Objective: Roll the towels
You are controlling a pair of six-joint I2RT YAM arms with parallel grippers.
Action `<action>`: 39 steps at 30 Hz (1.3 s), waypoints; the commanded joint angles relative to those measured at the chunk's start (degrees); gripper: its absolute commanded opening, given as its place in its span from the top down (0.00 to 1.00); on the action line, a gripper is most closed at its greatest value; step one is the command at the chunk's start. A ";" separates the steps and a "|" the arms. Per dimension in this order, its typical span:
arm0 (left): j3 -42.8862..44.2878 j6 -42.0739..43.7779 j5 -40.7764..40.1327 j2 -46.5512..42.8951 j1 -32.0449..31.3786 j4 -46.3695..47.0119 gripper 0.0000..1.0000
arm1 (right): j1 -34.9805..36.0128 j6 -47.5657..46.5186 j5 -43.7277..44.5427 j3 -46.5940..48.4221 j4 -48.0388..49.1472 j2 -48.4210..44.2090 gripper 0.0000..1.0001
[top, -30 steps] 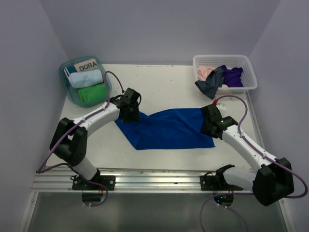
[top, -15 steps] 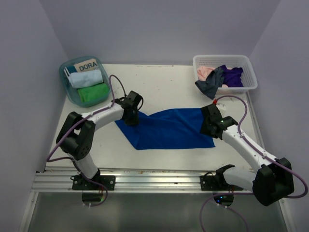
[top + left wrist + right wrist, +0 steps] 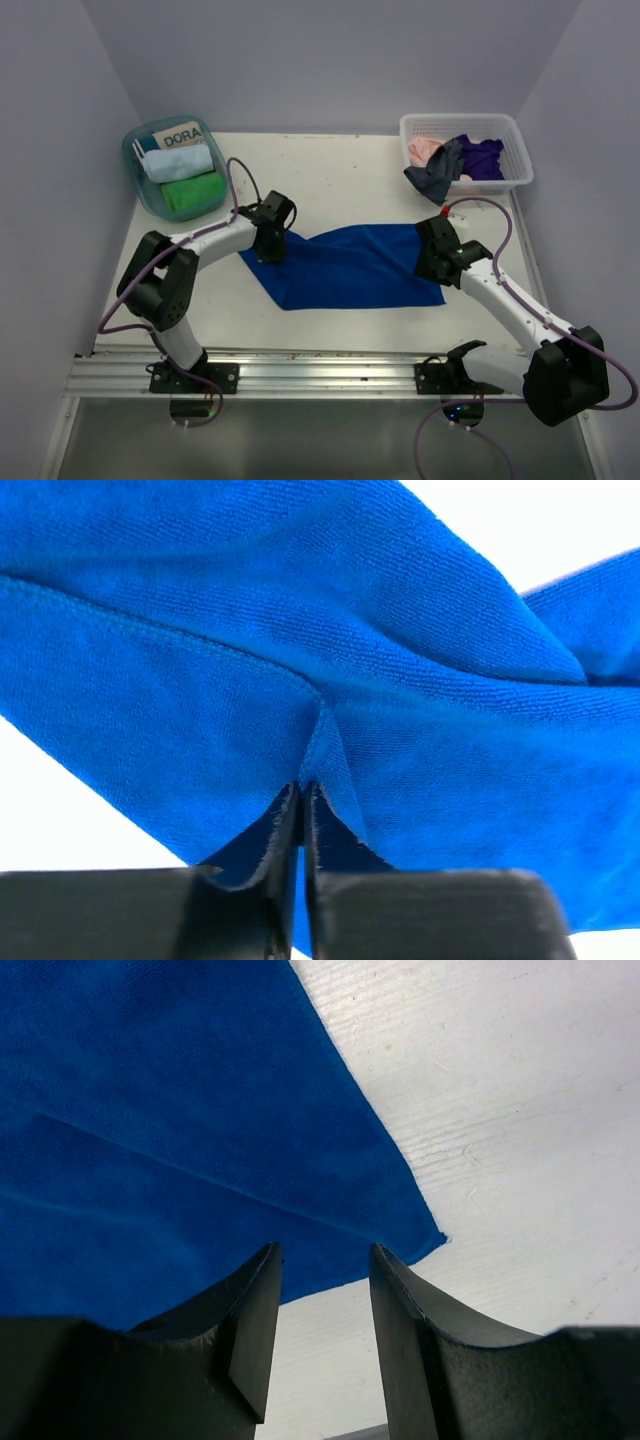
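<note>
Where both arms are bolted to the rail [image 3: 320,375] at the near edge of the table [image 3: 340,180], each bends outward before reaching in. The left arm folds at its elbow out to the left, then stretches its white forearm rightward and away. The left gripper [image 3: 268,248] points down at the left end of the royal blue towel [image 3: 350,265]. In the left wrist view its fingers [image 3: 270,850] are pinched together on a raised fold of that cloth. The right arm swings out to the right by its base, and its long forearm runs back leftward and away. The right gripper [image 3: 325,1260] is tipped down over the towel's right edge. Its jaws stand partly apart with nothing between them, and a corner of the towel and bare tabletop lie beneath.

The towel lies spread and slightly rumpled mid-table between the two grippers.

At the far left, a teal tub [image 3: 135,150] holds a rolled light blue towel [image 3: 178,163], a green towel [image 3: 190,192] and a card marked DORA [image 3: 182,137]. At the far right, a white basket [image 3: 510,130] holds loose pink [image 3: 425,150], grey [image 3: 438,175] and purple [image 3: 485,155] towels.
</note>
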 commanded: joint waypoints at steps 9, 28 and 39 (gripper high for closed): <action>-1.51 -4.29 -8.10 -19.09 6.24 -6.42 1.00 | -6.02 2.17 -6.21 -3.55 -0.12 -2.14 0.48; -9.26 -10.45 -8.36 -30.03 11.28 -9.41 1.00 | -16.51 7.71 -15.02 -16.74 8.93 -2.23 0.52; -8.91 -10.37 -9.59 -30.56 11.45 -10.21 1.00 | -17.21 5.60 -10.88 -15.78 13.67 0.49 0.85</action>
